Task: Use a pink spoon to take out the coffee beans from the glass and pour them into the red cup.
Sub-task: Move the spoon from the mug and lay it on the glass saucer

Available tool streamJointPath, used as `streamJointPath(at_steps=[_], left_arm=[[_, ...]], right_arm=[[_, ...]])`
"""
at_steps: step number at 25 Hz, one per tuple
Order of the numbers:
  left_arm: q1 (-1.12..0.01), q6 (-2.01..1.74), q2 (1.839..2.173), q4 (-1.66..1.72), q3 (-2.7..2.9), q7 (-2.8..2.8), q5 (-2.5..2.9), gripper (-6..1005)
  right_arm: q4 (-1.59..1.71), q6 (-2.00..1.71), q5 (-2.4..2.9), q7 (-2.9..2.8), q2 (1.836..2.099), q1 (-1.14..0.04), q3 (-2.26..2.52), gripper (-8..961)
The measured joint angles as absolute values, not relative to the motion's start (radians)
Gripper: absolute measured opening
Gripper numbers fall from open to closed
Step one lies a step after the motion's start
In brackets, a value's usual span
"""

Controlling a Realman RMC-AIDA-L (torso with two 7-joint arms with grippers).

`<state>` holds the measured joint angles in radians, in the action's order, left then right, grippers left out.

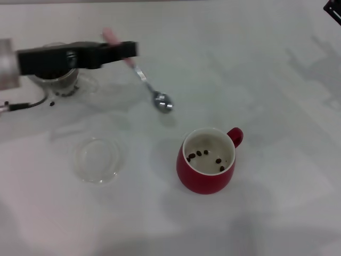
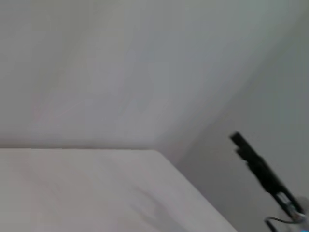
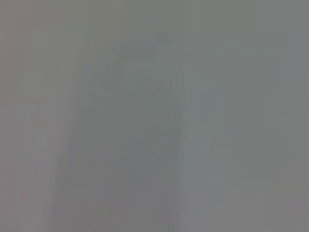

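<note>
The robot's black left hand is reaching in from the left above the white tabletop and is gripping the pale pink handle of the small pink spoon, its fingers closed on that handle. The spoon is slanting down from the hand, its shiny metal bowl hanging empty between the hand and the red cup. Behind the left arm, partly hidden by it, the small clear glass is standing with dark coffee beans in it, and one stray bean is lying on the tabletop just beside it. Nearer the camera, a shallow round clear glass dish is sitting with nothing in it. To its right, the squat red ceramic cup is standing upright, handle turned away to the right, holding a handful of dark beans on its cream inside. Only a dark corner of the right hand is showing at the far right edge, so I cannot tell its state.
</note>
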<state>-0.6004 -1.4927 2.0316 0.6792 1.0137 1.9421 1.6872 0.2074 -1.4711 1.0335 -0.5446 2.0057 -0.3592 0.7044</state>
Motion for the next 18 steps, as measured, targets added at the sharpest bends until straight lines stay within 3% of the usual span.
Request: streamJointPath(at_steps=[1, 8, 18], left_arm=[[-0.543, -1.492, 2.018, 0.682, 0.965, 1.93, 1.688, 125], [-0.421, -1.488, 1.994, 0.673, 0.898, 1.903, 1.694, 125], [-0.31, -1.483, 1.973, 0.66, 0.881, 1.87, 1.711, 126]], right_arm=[[0.208, -1.468, 1.033, -0.545, 2.006, -0.361, 0.703, 845], [0.23, -1.458, 1.031, -0.55, 2.005, -0.364, 0.702, 844], [0.234, -1.442, 0.972, -0.553, 2.006, -0.362, 0.701, 844]])
